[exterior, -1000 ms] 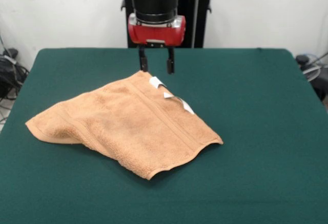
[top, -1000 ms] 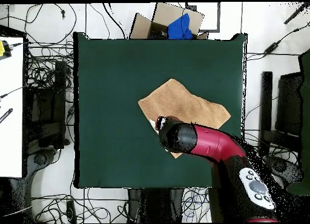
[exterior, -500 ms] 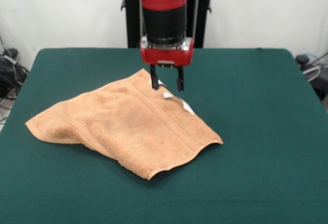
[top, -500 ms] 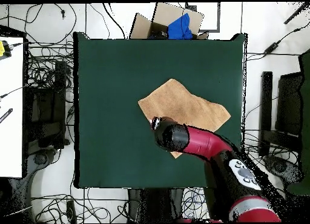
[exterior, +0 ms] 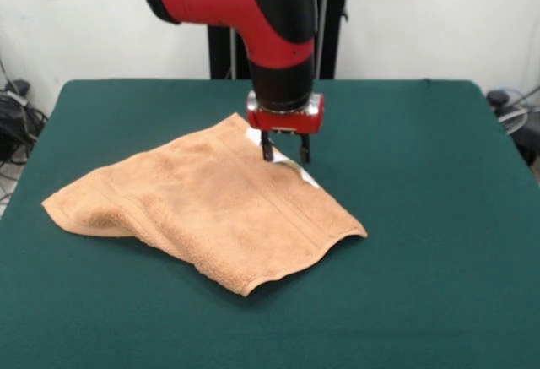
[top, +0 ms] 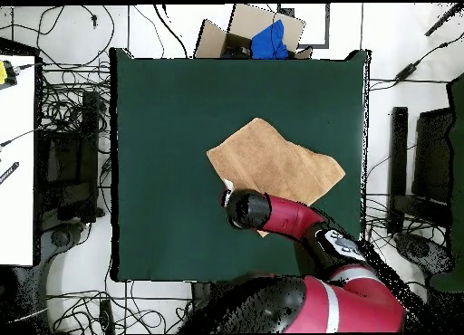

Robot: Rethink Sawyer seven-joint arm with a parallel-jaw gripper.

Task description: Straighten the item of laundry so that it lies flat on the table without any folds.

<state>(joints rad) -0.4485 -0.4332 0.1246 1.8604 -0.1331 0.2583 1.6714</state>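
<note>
The orange-tan towel lies rumpled on the green table, folded over itself with a raised left part and white tags on its far right edge. My gripper hangs open just over that tagged edge, fingertips at the tags, nothing held between them. In the overhead view the towel lies as a slanted patch near the table's middle, and the arm's wrist hides the gripper and the towel's near corner.
A cardboard box with blue cloth sits beyond the table's far edge in the overhead view. Cables cover the floor around the table. Bare green cloth surrounds the towel on all sides.
The gripper has come down, to the right and a little back from above the towel to its tagged edge. The arm's elbow has swung into view. The towel has not moved.
</note>
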